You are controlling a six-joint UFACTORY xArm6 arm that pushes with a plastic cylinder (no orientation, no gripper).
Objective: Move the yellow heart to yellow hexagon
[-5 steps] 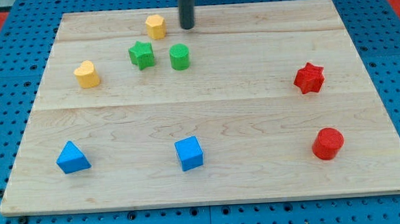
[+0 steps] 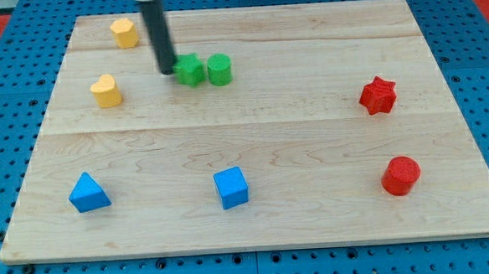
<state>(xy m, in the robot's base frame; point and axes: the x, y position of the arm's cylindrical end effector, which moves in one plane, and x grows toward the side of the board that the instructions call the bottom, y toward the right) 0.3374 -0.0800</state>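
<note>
my tip [image 2: 167, 71]: now at the view's upper left-centre, touching or just left of the green star [image 2: 190, 70]; earlier it stood at the view's top, right of the yellow hexagon. bare rod, no jaws to spread or press, pinches nothing.
yellow hexagon [image 2: 123, 32]: shifted left since prev frame, now near the board's [image 2: 258, 229] top-left corner.
yellow heart [image 2: 106, 90]: unmoved, view's left, below the hexagon, apart from it & from the tip.
green star: nudged right, now touching or just beside the green cylinder [image 2: 219, 69].
red star [image 2: 377, 95], red cylinder [image 2: 400, 176], blue cube [image 2: 231, 187], blue triangular block [image 2: 88, 193]: unchanged.
</note>
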